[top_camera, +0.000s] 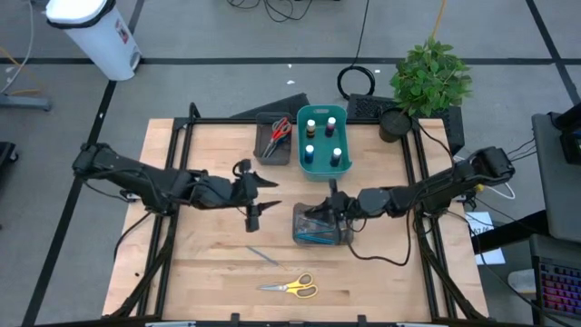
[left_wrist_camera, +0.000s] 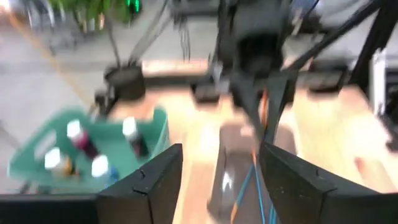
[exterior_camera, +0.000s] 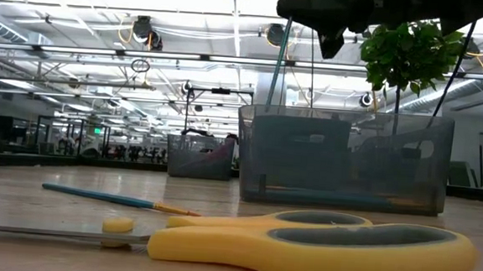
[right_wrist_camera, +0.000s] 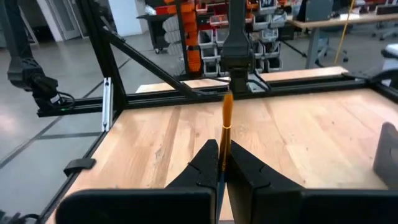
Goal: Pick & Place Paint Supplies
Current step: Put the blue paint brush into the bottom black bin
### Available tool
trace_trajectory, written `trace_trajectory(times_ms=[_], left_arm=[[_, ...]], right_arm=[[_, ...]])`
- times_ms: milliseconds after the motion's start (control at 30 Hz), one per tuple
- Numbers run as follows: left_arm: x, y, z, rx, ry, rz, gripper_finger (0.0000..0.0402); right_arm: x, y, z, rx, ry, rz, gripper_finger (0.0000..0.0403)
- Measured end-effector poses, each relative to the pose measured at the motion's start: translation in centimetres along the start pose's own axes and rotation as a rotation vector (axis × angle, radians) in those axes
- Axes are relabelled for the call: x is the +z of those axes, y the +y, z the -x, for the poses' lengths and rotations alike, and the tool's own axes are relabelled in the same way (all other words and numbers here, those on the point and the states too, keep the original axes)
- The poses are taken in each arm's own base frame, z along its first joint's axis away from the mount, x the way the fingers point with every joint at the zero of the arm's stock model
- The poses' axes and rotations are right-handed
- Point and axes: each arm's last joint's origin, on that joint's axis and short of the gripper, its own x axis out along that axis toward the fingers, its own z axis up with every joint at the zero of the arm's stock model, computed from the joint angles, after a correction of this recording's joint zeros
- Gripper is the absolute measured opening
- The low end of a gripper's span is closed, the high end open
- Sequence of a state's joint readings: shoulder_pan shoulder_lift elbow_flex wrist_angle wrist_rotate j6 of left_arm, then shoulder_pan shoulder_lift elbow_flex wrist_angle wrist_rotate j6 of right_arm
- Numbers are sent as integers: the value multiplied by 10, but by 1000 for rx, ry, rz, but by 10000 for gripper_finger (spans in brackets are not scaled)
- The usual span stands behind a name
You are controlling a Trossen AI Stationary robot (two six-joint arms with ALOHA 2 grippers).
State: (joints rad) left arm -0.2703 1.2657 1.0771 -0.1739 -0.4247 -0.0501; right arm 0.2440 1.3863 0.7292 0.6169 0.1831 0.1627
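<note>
My right gripper [top_camera: 334, 200] [right_wrist_camera: 222, 158] hovers over a dark grey tray [top_camera: 309, 238] [exterior_camera: 341, 158], shut on a thin blue-and-orange brush [right_wrist_camera: 227, 121] [exterior_camera: 277, 70]. Other brushes lie in that tray. My left gripper [top_camera: 261, 198] [left_wrist_camera: 221, 168] stands open to the tray's left, with nothing between its fingers. Another brush [top_camera: 263, 257] [exterior_camera: 111, 199] and yellow scissors [top_camera: 290, 287] [exterior_camera: 319, 245] lie flat on the table nearer the front edge. Paint bottles [top_camera: 322, 136] [left_wrist_camera: 87, 146] stand in the teal bin [top_camera: 300, 145]. My right gripper pinches the brush between its two fingers at the shaft just below the orange part [right_wrist_camera: 224, 148]. The fingers come level from the table's right side and lie across the brush. The brush stands nearly upright, orange end up, its blue lower part [exterior_camera: 273, 91] reaching down into the tray.
A second dark tray [top_camera: 266, 153] [exterior_camera: 198, 156] with red scissors [top_camera: 280, 129] stands at the back, left of the teal bin. A potted plant [top_camera: 427, 77] sits at the back right corner. Black frame rails run along the table's left and right edges.
</note>
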Motion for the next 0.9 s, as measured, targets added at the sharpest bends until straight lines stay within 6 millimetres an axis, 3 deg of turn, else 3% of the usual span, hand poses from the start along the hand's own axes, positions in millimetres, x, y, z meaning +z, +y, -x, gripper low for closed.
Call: trace_trajectory(times_ms=[300,700,900], left_arm=[[-42,-1,-8,68,369,125,218],[-82,-20,-46,43,604,147,204],[-91,-23,-54,54,643,132,198]], right_arm=[[2,2,7,3,42,-54,1],[-2,5,24,-12,195,-98,1],[-10,7,32,-24,309,-109,2]])
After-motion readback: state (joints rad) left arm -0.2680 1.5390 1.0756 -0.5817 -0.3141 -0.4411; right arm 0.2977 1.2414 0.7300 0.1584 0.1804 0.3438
